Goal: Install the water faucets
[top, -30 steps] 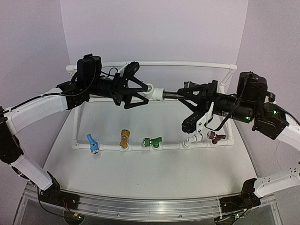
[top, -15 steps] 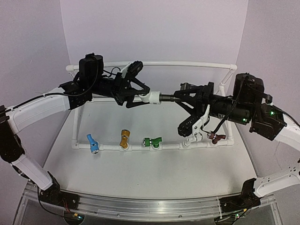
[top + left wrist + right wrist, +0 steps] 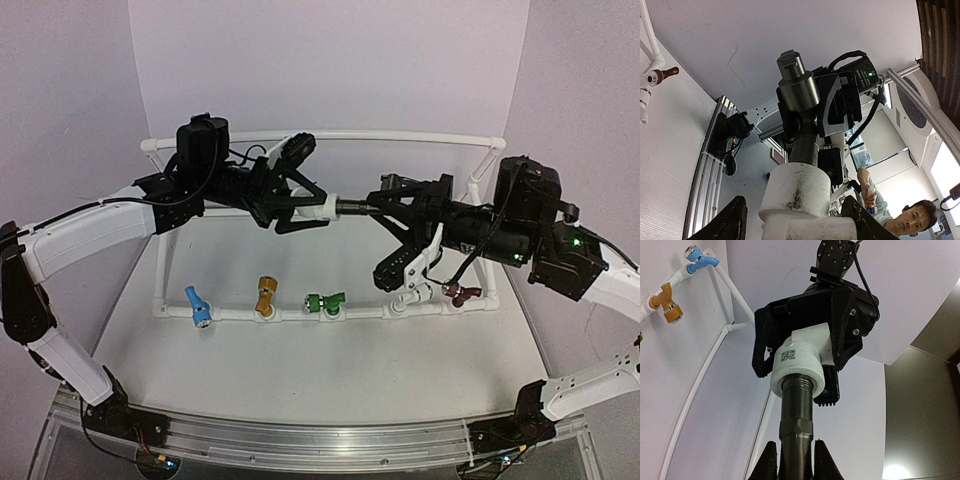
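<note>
Pinching the white fitting (image 3: 800,362), the left gripper (image 3: 312,206) faces the right gripper (image 3: 796,462), which pinches the dark grey faucet (image 3: 796,420).

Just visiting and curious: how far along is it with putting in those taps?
Five taps, blue, gold, green, white and maroon, already sit on the front pipe. In hand: the right pincer grips a grey tap, the left pincer brackets its white fitting, midair. Left: mounting that one.

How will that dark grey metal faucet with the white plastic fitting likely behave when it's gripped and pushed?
The dark grey metal faucet looks rigid and probably heavy for its size. Its round shaft may twist within the right end effector. The scuffed white plastic fitting probably mars more easily.
</note>
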